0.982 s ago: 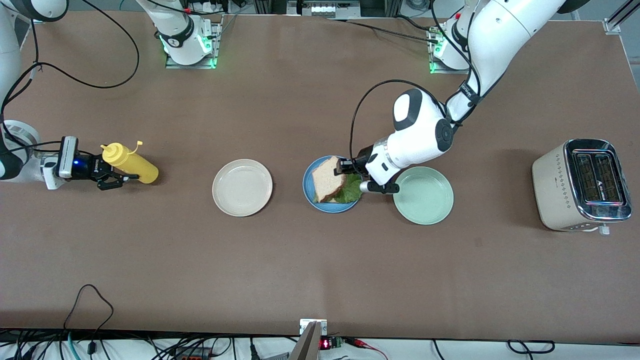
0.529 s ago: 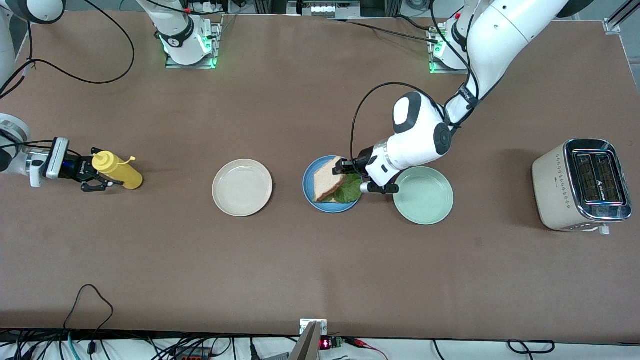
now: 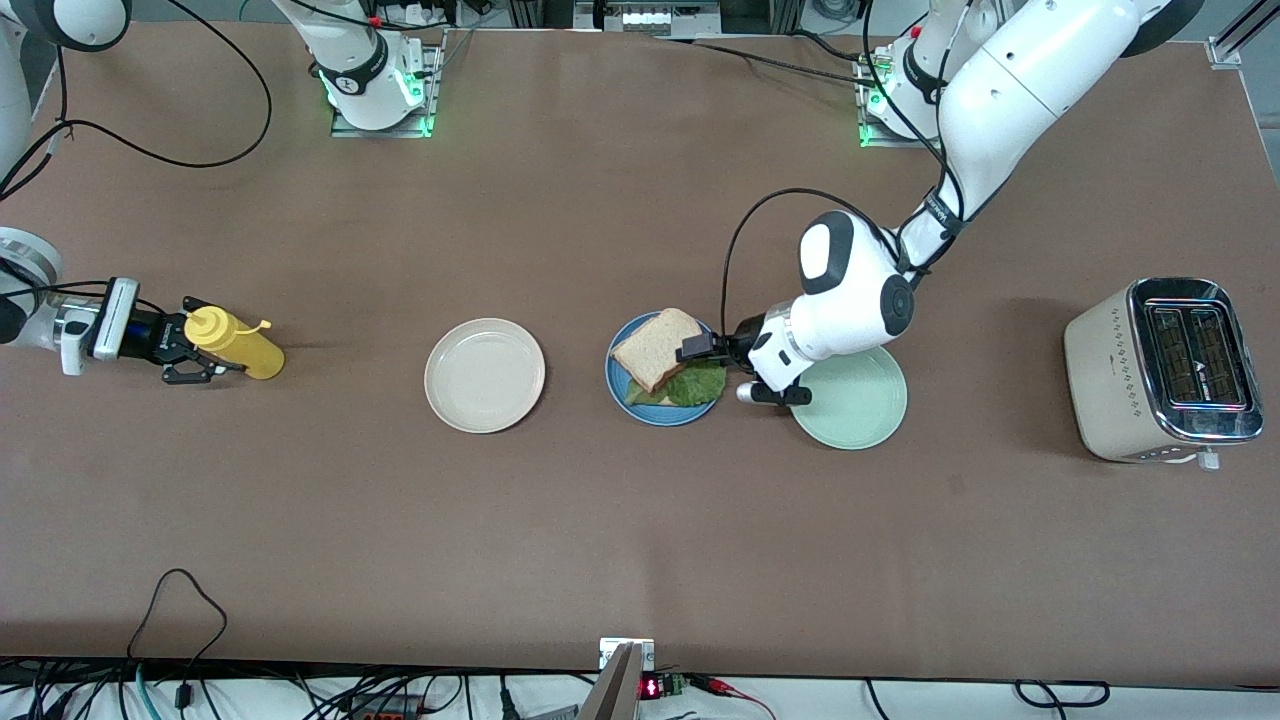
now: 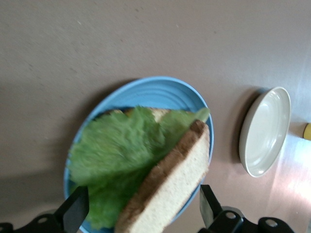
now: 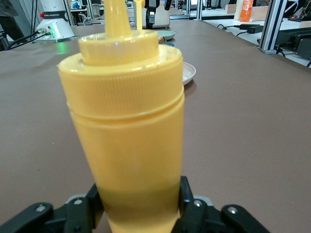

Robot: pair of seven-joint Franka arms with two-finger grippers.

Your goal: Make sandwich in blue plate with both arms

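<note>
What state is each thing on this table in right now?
Sandwich: stacked on the blue plate, top slice tilted over the lettuce.
Left gripper: open beside the sandwich.
Right gripper: around the yellow bottle.
Cream plate: empty.
Green plate: empty.
Toaster: slots empty.

Top bread slice (image 3: 657, 347): released by the left gripper (image 3: 697, 349), whose fingers were closed on its edge a second ago and are now spread. The slice, previously tilted up, is now laid flatter over the lettuce (image 3: 693, 383) on the blue plate (image 3: 628, 400). The left gripper has been drawn back toward the mint-green plate (image 3: 850, 398), off the slice.

Yellow squeeze bottle (image 3: 232, 340): carried by the right gripper (image 3: 185, 353) toward the right arm's end of the table over the first half second, then held in place. The grip on the bottle's lower body is unchanged.
</note>
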